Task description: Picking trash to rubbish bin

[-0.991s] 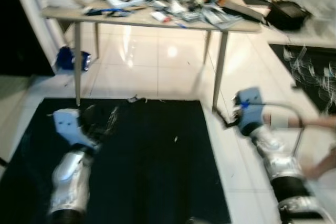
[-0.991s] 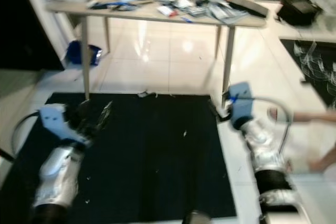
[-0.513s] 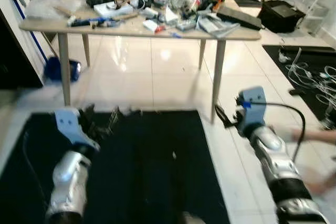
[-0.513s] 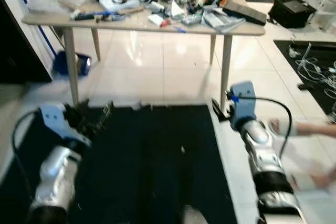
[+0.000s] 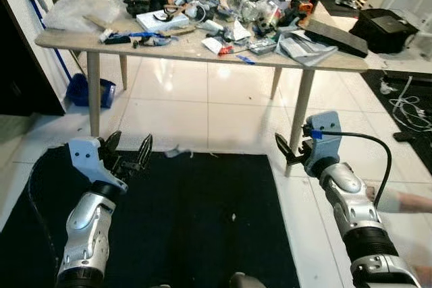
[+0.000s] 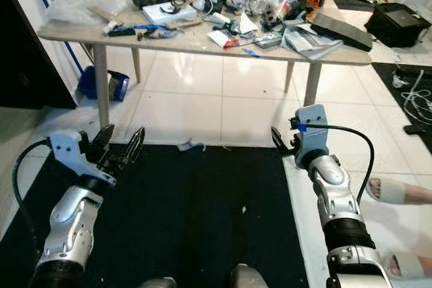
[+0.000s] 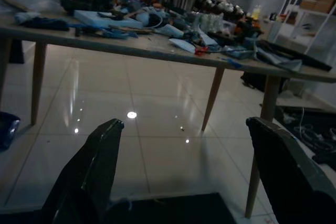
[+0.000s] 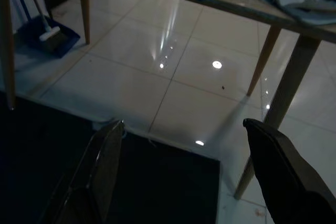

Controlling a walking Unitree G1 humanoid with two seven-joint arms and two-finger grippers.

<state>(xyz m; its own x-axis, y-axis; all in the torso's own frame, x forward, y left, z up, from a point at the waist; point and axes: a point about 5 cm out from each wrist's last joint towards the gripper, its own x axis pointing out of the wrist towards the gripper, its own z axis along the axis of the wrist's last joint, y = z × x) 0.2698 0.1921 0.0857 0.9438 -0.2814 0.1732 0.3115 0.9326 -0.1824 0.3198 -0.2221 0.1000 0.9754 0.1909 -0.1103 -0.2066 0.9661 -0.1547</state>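
Meanwhile, the head camera was seen to have tilted up vs. half a sec. earlier: the cluttered table point(image 5: 169, 46) was now framed whole and sharp, the blur gone, so the shift was judged to be the robot's own and not the things'. For the task this was taken to mean the search phase was underway, with nothing yet picked up.

The left gripper point(image 5: 131, 143) was held at about table height by the far edge of the black mat point(image 5: 202, 227), fingers spread wide, nothing between them. The right gripper point(image 5: 287, 150) was poised by the mat's right edge, near a table leg, likewise spread wide and empty (the wrist views bore this out).

The likeliest trash, a pale crumpled scrap point(image 5: 177, 151), was lying on the tiles at the mat's far edge, between the two grippers and ahead of them.

Counted: 1 table, 4 legs; 1 mat; 1 scrap, plus a white fleck or so on the mat; 1 blue dustpan point(image 5: 84, 90) by the wall; 2 grippers; 2 sandalled feet point(image 6: 395, 192) at right.
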